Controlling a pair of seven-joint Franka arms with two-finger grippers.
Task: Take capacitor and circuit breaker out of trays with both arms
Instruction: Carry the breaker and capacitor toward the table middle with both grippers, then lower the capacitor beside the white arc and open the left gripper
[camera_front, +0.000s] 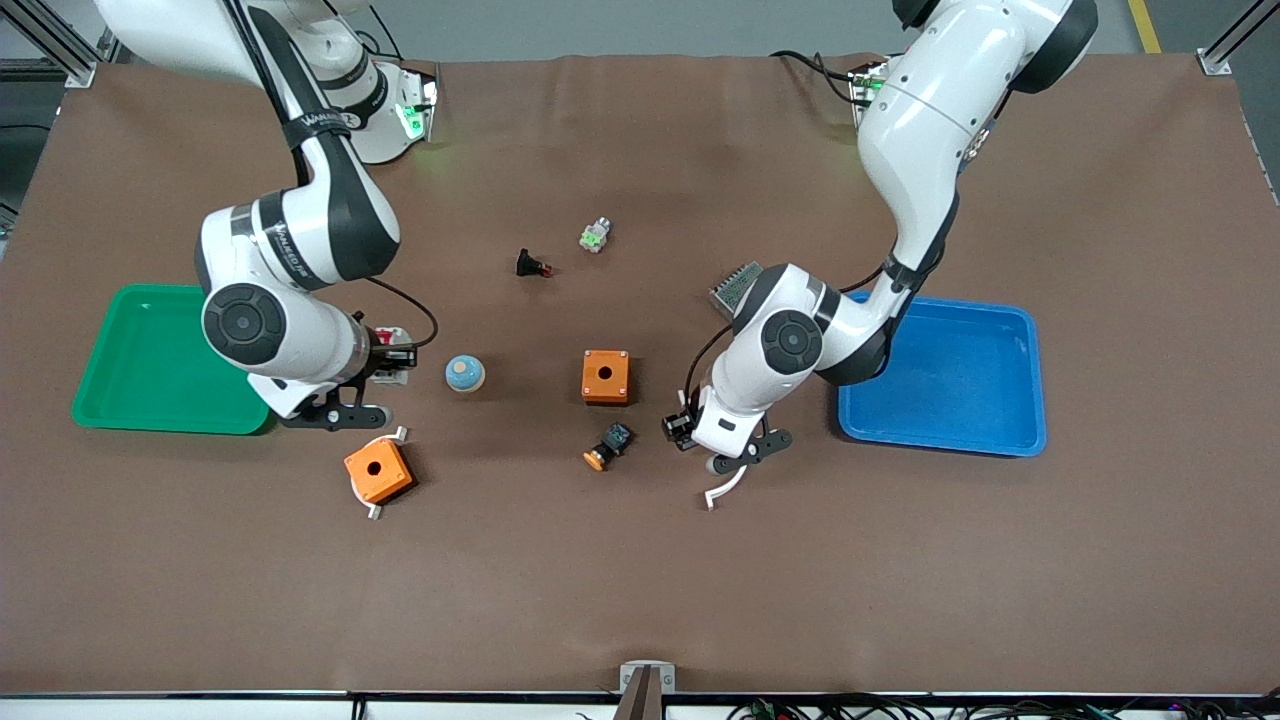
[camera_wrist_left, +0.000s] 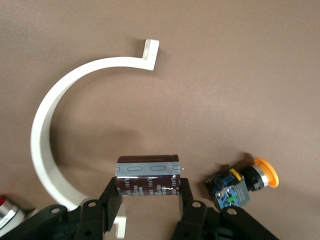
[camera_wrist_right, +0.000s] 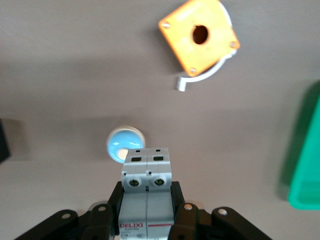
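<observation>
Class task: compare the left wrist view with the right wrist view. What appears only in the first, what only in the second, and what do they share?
Only the left wrist view shows the capacitor clamped in the left gripper, a white curved bracket on the table, and an orange-capped push-button.

Only the right wrist view shows the breaker clamped in the right gripper, a blue round knob, an orange box lying on a white bracket, and the green tray.

Both show the brown table and black fingers shut on a task part.
</observation>
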